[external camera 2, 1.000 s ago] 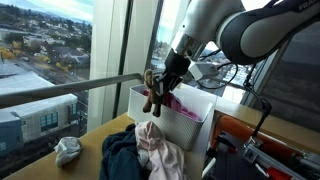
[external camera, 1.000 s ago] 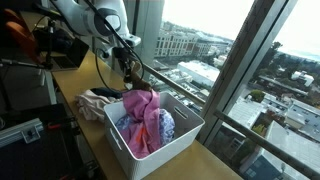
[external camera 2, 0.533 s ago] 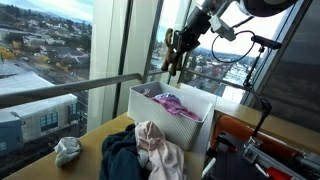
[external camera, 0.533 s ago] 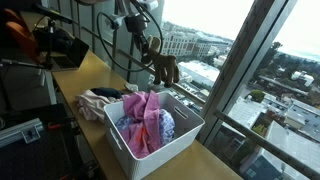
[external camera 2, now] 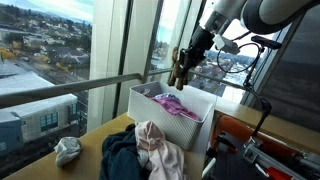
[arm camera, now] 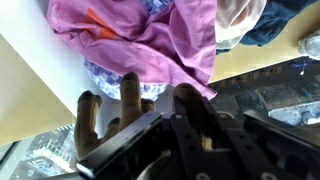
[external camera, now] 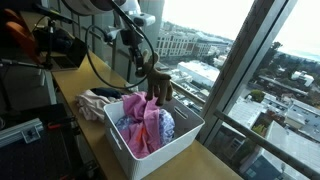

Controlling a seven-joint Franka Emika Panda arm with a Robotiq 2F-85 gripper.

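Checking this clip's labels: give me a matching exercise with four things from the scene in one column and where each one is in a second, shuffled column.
Things:
1. brown stuffed toy
2. pink garment
3. white bin
4. grey bundle

Places:
A. lies alone on the table, to one side of the clothes pile
B. stands on the table beside the clothes pile
C. hangs from the gripper above the bin
D. lies inside the bin

Pairs: 1-C, 2-D, 3-B, 4-A

You see a soft, matt brown stuffed toy (external camera: 158, 83), crumpled pink fabric (arm camera: 150, 35) with a faint sheen, a smooth white plastic bin (external camera: 186, 137) and a pale, matt wooden table (external camera: 72, 82).
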